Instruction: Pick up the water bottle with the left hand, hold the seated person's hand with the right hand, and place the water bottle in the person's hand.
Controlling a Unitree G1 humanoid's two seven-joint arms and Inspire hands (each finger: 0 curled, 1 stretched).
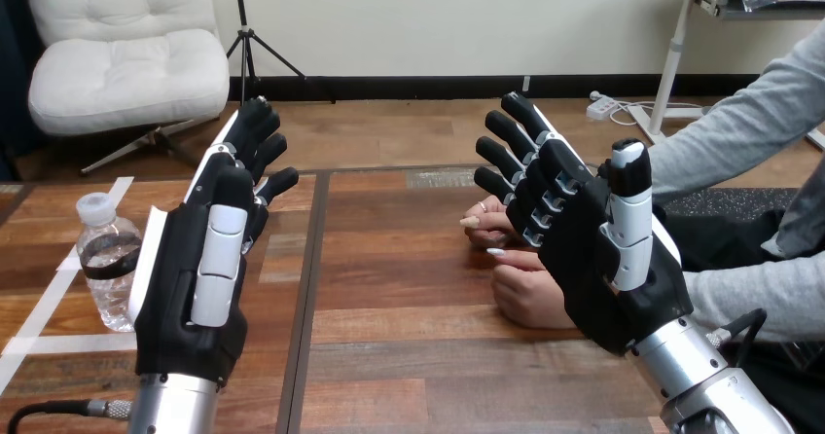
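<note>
A clear water bottle (pixel 107 259) with a white cap and a dark band stands upright on the table's left part. My left hand (pixel 209 259) is raised just to its right, fingers straight and open, apart from the bottle. My right hand (pixel 593 249) is also lifted and open, its fingers pointing away from me. Behind it, the person's two hands (pixel 520 283) rest on the table, side by side, partly hidden by my right hand. My right hand does not touch them.
The wooden table (pixel 389 356) has a dark seam running down its middle. White tape strips (pixel 44 317) mark the left part around the bottle. The person's grey-sleeved arms (pixel 749 288) come in from the right edge.
</note>
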